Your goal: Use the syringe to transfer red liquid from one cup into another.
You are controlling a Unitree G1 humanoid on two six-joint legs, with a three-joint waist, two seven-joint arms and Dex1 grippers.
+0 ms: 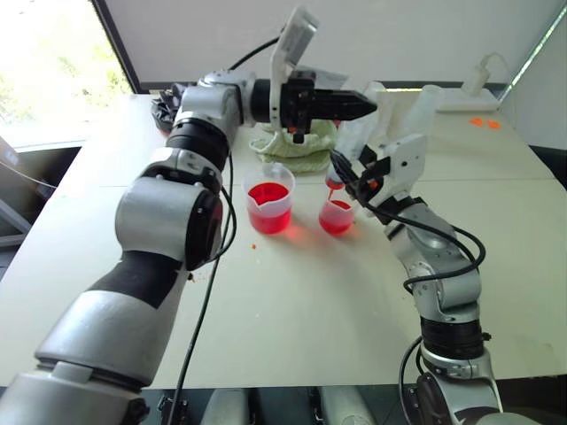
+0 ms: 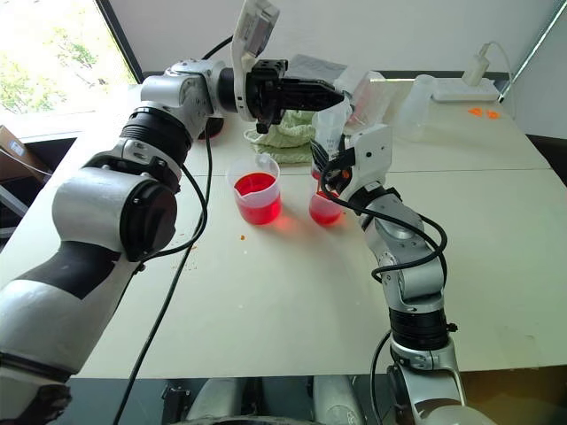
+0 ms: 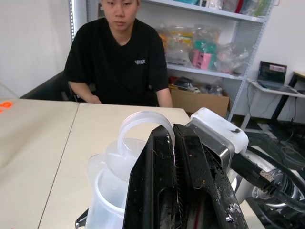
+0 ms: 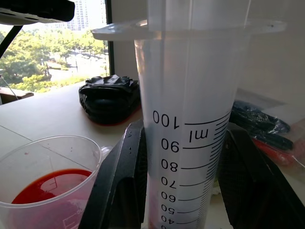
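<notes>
The right gripper clamps the syringe upright, tip over the smaller cup, which stands just beside the spouted beaker of red liquid. The left gripper, fingers pressed together, sits at the plunger top; bare table spreads nearer.

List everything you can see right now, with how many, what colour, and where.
Syringe: one, clear, upright over the small cup, in the right gripper.
Spouted beaker: one, clear, red liquid inside, table centre.
Small cup: one, clear, red liquid, beside the beaker.
Cloth: one, pale green, behind the cups.
Black bundle: one, far table edge.
Person: one, black shirt, seated across the table.
Left gripper: shut, at the plunger top.
Right gripper: shut on syringe.
</notes>
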